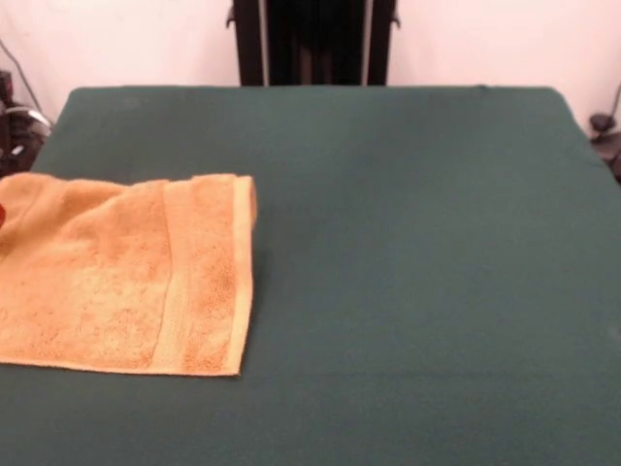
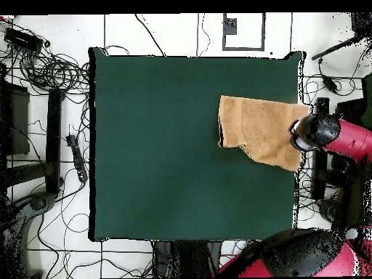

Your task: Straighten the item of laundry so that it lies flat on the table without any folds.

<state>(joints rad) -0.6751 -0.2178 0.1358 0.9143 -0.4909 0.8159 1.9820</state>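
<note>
The orange-tan towel [image 1: 116,277] lies on the dark green table [image 1: 408,243] at the left of the front view, and its left part runs out of the picture. A woven band runs down near its right edge, and its top left part looks slightly rumpled. In the overhead view the towel [image 2: 254,127] lies at the table's [image 2: 160,145] right side, reaching the table's edge. The red and black arm comes in from the right, and its gripper [image 2: 304,134] sits over the towel's right edge. Only a red sliver of it [image 1: 2,216] shows in the front view.
The robot's pedestal [image 1: 315,44] stands behind the table's far edge. Part of the red and black arm shows at the bottom right of the overhead view. Cables [image 2: 51,69] and black stands [image 2: 29,171] lie on the floor around the table.
</note>
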